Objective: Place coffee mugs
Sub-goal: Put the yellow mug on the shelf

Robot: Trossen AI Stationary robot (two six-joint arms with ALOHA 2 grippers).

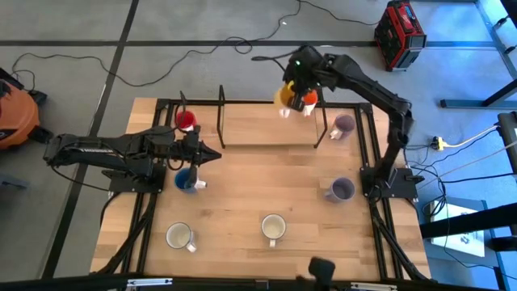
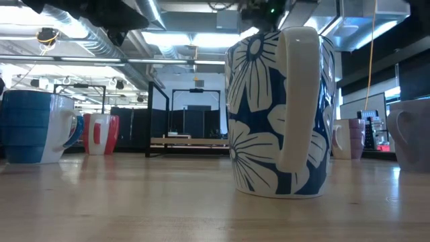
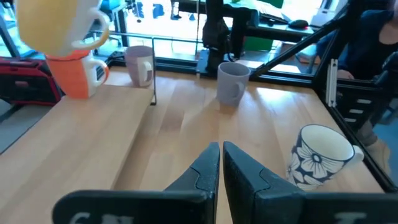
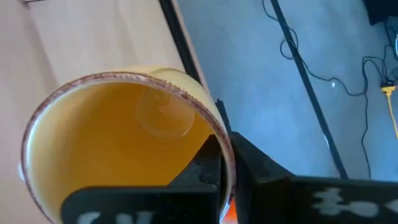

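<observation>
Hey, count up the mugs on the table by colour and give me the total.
Red mug: 1
Blue mug: 1
Orange mug: 1
Yellow mug, held up by the right hand: 1
Purple mugs: 2
White floral mugs: 2
Total: 8

Eight mugs: red mug (image 1: 186,120), blue mug (image 1: 187,181), orange mug (image 1: 308,102), yellow mug (image 1: 286,94), two purple mugs (image 1: 344,124), two white mugs (image 1: 273,229).
</observation>
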